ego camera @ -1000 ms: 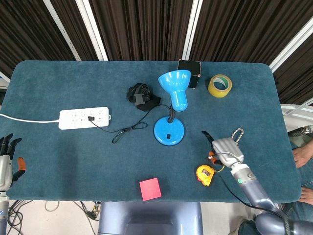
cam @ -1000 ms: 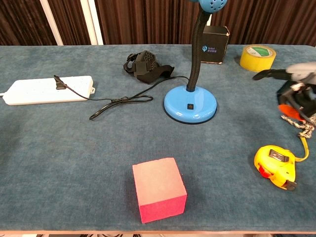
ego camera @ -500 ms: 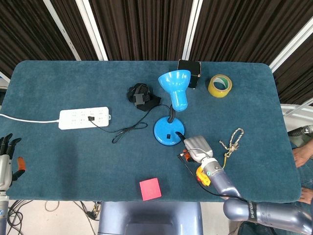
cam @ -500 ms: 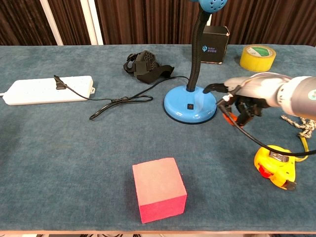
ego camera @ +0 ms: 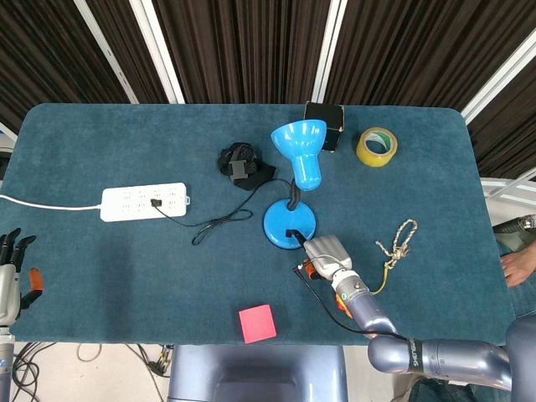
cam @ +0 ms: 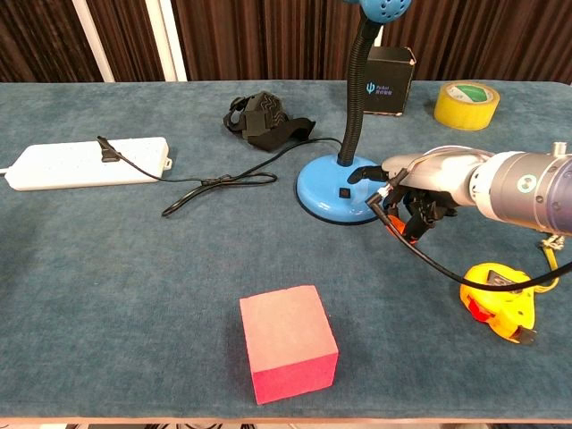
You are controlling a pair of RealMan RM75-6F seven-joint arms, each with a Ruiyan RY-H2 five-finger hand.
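One finger of the right hand [cam: 407,192] reaches over the blue lamp base [cam: 335,192] near its switch, the others curled in, holding nothing. The left hand [ego camera: 10,272] is held level above the table's left end, fingers straight and apart.

Right hand [ego camera: 325,255] at near edge of blue lamp base [ego camera: 281,223], one dark fingertip on it. Left hand [ego camera: 10,275] at table's [ego camera: 100,134] left edge (fingers extended, apart). Rope [ego camera: 395,243], red block [ego camera: 257,322] nearby.
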